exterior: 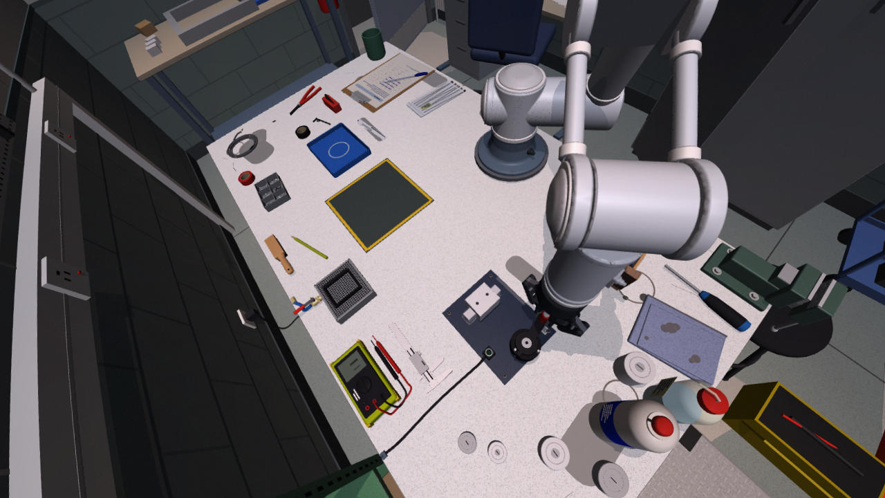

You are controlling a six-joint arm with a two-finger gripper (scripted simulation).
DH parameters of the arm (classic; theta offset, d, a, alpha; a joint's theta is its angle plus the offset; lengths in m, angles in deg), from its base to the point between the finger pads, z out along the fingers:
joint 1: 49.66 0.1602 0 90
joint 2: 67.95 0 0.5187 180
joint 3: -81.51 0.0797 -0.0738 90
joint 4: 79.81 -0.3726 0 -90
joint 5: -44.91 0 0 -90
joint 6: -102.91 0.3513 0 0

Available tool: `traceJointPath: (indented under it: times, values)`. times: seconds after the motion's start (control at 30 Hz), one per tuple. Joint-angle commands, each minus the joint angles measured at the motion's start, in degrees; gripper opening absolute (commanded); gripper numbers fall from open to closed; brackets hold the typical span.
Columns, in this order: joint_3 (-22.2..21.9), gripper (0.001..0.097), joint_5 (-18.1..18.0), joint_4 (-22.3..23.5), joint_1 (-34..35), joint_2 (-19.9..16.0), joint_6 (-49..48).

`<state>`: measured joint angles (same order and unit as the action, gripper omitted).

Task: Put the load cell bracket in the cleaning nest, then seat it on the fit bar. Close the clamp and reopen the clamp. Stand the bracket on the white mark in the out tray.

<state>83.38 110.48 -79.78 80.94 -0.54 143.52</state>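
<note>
The red clamp handle [543, 319] sits between the fingers of my gripper [548, 322], which is closed on it at the right edge of the dark blue fixture plate [495, 324], just above the black round clamp base [525, 344]. The white load cell bracket [482, 303] sits on the fit bar at the plate's upper left. My forearm hides most of the gripper. The cleaning nest [345, 290], a dark perforated square, lies to the left. The blue out tray [338, 149] with its white ring mark is at the far end of the bench.
A black mat with a yellow border [378, 204] lies between out tray and fixture. A yellow multimeter [363, 382] and a black cable [433, 409] lie near the front edge. Spray bottles [637, 424], a stained blue-grey pad [677, 339] and a screwdriver [712, 300] crowd the right side.
</note>
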Motion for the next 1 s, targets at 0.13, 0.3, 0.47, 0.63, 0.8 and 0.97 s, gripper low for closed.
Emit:
traceJointPath:
  times: [0.13,0.3,0.47,0.63,0.8,0.97]
  values:
    - [-0.3,0.0080,0.1,0.0,0.2,-0.1,0.2]
    - [-0.6,0.0080,0.2,0.0,0.4,-0.2,0.4]
    - [-0.7,0.0080,0.2,0.0,0.6,-0.3,0.6]
    - [-0.9,0.0080,0.3,0.0,0.7,-0.4,0.7]
    - [-1.0,0.0080,0.3,0.0,0.7,-0.5,0.7]
    - [-1.0,0.0080,0.4,0.0,0.8,-0.5,0.8]
